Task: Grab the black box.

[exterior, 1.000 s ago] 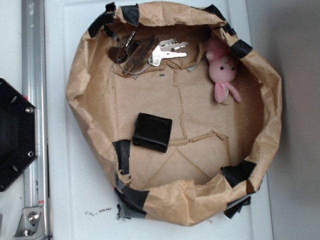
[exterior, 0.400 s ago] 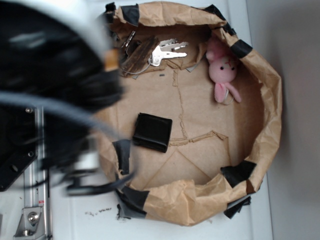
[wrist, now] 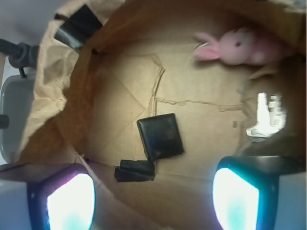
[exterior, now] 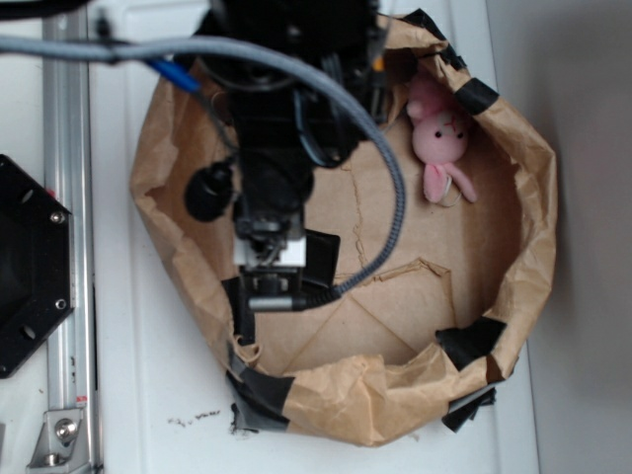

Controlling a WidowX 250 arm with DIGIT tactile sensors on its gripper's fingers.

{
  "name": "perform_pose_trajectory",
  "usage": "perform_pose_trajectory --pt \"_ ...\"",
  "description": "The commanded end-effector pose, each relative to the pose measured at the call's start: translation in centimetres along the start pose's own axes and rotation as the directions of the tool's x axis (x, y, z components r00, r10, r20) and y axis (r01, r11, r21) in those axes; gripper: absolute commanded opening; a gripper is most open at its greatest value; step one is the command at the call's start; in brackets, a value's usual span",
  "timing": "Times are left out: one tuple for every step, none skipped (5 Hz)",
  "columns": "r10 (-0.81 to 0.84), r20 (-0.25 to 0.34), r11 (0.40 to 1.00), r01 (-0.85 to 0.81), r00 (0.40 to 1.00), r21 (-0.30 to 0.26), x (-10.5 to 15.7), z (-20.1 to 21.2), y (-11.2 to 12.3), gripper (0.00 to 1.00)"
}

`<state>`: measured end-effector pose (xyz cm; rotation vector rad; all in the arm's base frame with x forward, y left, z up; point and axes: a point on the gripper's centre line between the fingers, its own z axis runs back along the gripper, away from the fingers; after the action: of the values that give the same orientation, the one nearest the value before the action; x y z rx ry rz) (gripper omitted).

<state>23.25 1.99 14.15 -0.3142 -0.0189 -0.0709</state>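
Note:
The black box (wrist: 160, 135) lies flat on the brown paper floor of the paper basin, a little ahead of my gripper (wrist: 153, 201) in the wrist view. In the exterior view only a corner of the black box (exterior: 323, 255) shows beside the arm. My gripper (exterior: 269, 272) hangs over the basin's left part, above the box. It is open, its two glowing fingers (wrist: 69, 203) wide apart with nothing between them.
A pink plush bunny (exterior: 442, 138) lies at the basin's far right. Keys (wrist: 266, 115) rest by the rim, hidden by the arm in the exterior view. Black tape patches (wrist: 135, 170) mark the crumpled paper wall (exterior: 523, 207). A black hexagonal plate (exterior: 25, 267) and a metal rail (exterior: 67, 197) stand at the left.
The arm swept in from the upper left and now hangs over the basin, covering the keys and most of the black box. The box and bunny have not moved.

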Motion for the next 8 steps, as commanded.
perform_pose_trajectory --pt "0.011 0.037 1.0 -0.011 0.999 0.013 0.1 0.6 0.2 1.0" --pt "0.011 0.037 1.0 -0.011 0.999 0.013 0.1 0.6 0.2 1.0" --pt "0.008 0.024 0.998 -0.01 1.0 0.054 0.9 -3.5 2.4 1.0" --pt "-0.03 0.014 0.998 0.029 0.999 0.057 0.9 -5.3 2.5 1.0" --pt "-0.101 -0.024 0.995 0.101 0.995 -0.018 0.5 -7.8 1.4 1.0" --pt "-0.148 -0.023 0.988 0.147 0.989 -0.05 0.0 -8.4 -0.6 1.0" --pt "-0.143 -0.04 0.99 0.143 0.989 -0.005 0.2 -9.8 -1.1 1.0" --pt "-0.164 -0.042 0.985 0.166 0.986 0.041 1.7 -12.2 0.1 1.0"
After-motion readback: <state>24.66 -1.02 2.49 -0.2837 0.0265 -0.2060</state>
